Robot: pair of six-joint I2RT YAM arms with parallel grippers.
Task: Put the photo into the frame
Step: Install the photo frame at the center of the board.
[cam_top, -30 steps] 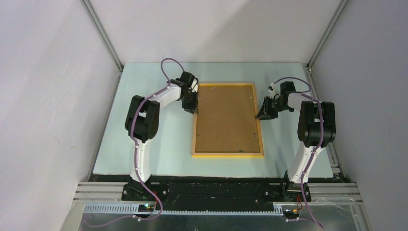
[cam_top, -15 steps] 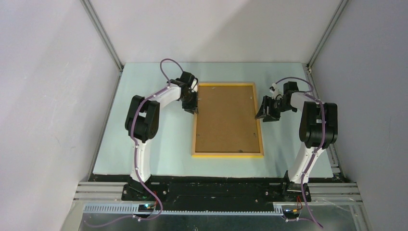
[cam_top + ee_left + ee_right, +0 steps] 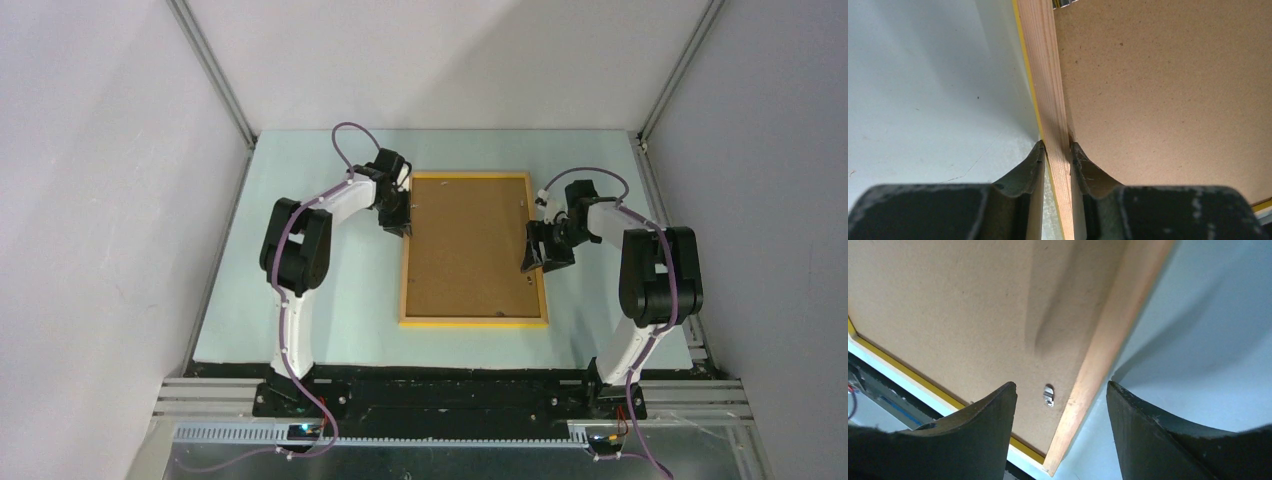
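Laid face down: frame (image 3: 472, 320), backing board (image 3: 468, 250) seated in it; photo not visible, probably underneath. Its left rail is clamped by left gripper (image 3: 1057, 150); right gripper (image 3: 1060, 386) is held open over the right rail beside 1 metal tab (image 3: 1048, 395). Locking step judged; tab must be turned next. Pale green table (image 3: 330, 300) under frame, grey walls around.

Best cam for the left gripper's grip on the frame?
Left wrist: the left gripper pinches the frame rail, both fingers visible. Top external shows only its body at that edge; right wrist misses it.
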